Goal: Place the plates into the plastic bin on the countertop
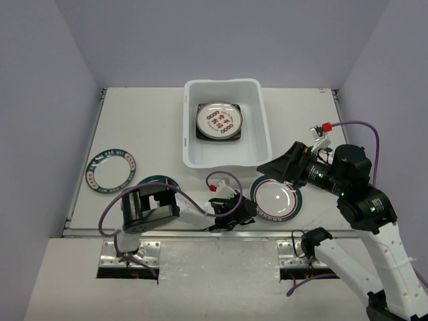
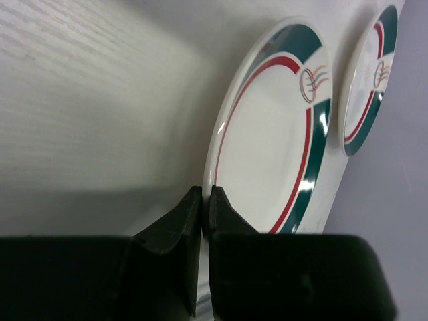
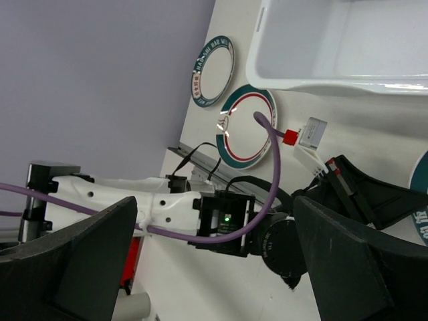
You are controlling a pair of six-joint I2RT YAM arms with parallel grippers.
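Note:
The white plastic bin [image 1: 257, 134] stands at the middle back of the countertop [image 1: 147, 127]. It holds a square black plate with a small white red-character plate [image 1: 219, 121] on top. A teal-and-red rimmed plate [image 1: 276, 198] lies near the front edge. My left gripper [image 1: 249, 210] is shut on that plate's left rim, which shows in the left wrist view [image 2: 267, 147] between the fingertips [image 2: 190, 207]. My right gripper [image 1: 271, 167] is open and empty, hovering between the bin and that plate. A lettered plate [image 1: 112, 170] lies at the left. Another rimmed plate [image 1: 155, 182] lies partly under my left arm.
The metal rail [image 1: 200, 233] runs along the near edge. Purple cables loop over both arms. Purple walls close in the countertop on the left, back and right. In the right wrist view the bin's rim [image 3: 321, 85] is at the top, with my left arm [image 3: 167, 200] below.

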